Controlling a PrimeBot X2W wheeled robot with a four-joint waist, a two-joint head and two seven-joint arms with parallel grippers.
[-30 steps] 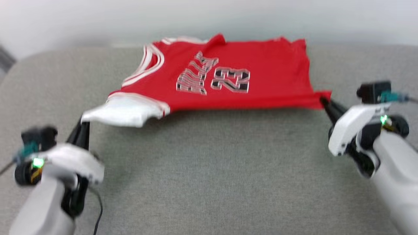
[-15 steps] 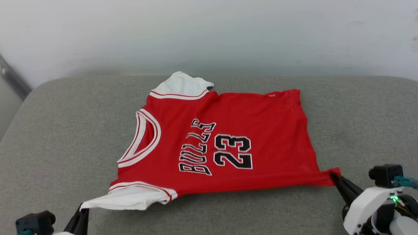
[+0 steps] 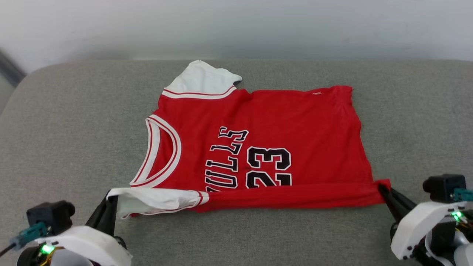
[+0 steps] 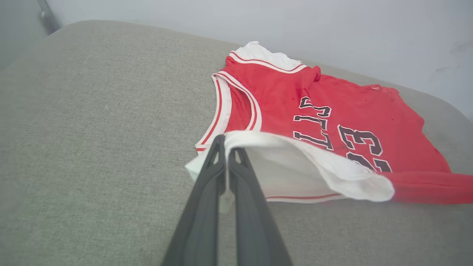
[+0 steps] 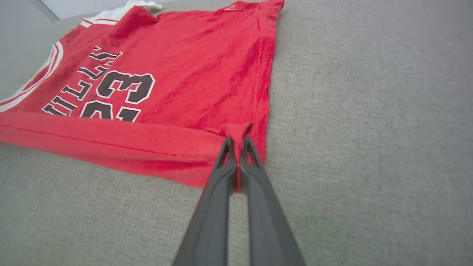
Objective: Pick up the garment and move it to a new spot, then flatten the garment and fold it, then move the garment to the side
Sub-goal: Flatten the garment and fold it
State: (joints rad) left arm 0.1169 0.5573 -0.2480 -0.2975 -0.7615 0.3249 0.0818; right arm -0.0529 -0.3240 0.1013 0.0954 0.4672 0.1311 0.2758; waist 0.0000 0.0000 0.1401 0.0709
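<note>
The red jersey [image 3: 266, 125] lies print-up on the grey cushion [image 3: 74, 122]. The left pincer [image 3: 111, 197] squeezes its white sleeve, and the right pincer [image 3: 382, 188] squeezes its red bottom corner.

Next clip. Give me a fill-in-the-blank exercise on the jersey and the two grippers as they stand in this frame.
1. The left gripper is shut on the garment at its white ____.
2. The right gripper is shut on a hem corner, where the cloth is ____.
3. The number printed on the garment is ____.
4. The garment lies on a ____ fabric cushion.

Missing words: sleeve; red; 23; grey.
</note>
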